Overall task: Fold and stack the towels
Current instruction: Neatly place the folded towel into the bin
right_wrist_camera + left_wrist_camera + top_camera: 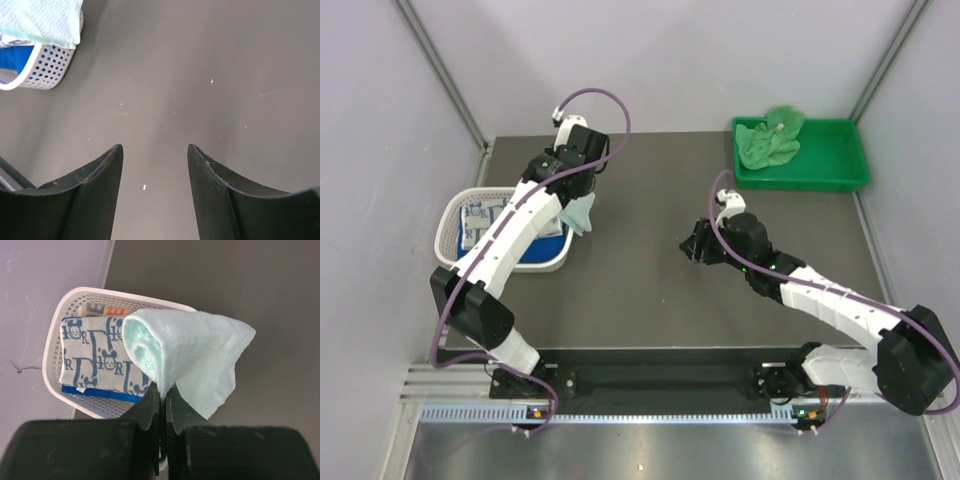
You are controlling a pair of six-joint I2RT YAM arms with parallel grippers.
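The pale mint towel (195,355) is pinched by one edge in the left tool (162,402), whose jaws are pressed together on it, and is hung just beside the right rim of the basket (50,347). The stack there, topped by the patterned towel (95,355), is found to the left of the held cloth, so the left arm is nearer. The cloth seems bunched rather than folded flat. The right tool (155,165) is held spread over the worktop (200,75), well apart from the green towel (772,140).
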